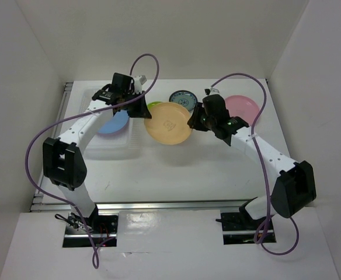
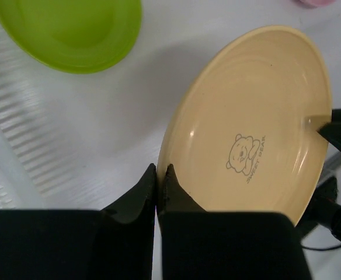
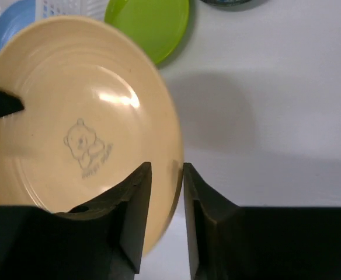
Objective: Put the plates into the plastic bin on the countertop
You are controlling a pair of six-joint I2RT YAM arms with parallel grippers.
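- The surface (image 1: 217, 169) is carrying everything, and the plastic bin (image 1: 115, 153) is sitting on its left side with the blue plate (image 1: 113, 123) lying inside.
- You are holding the orange-yellow plate (image 1: 167, 123) tilted in the air just right of the bin, between the two arms. By my reading this is a handover.
- The left jaws are pinching the plate's left rim, closed down to a sliver on it.
- The right jaws are straddling the opposite rim and standing slightly apart. They are opening, no longer gripping it but only flanking it.
- With the right side letting go, the plate is hanging from one thin rim pinch. Smooth plastic could pivot or slip out.
- If both sides were still gripping while you are swinging left toward the bin, you would be risking wrenching the plate loose.
- The pink plate (image 1: 243, 107) is waiting at the far right, well apart.
- The lime green plate (image 2: 71, 29) is lying just beside the bin. A dropped plate could strike it and skid.
- The teal plate (image 1: 182, 97) is sitting just behind the held plate.
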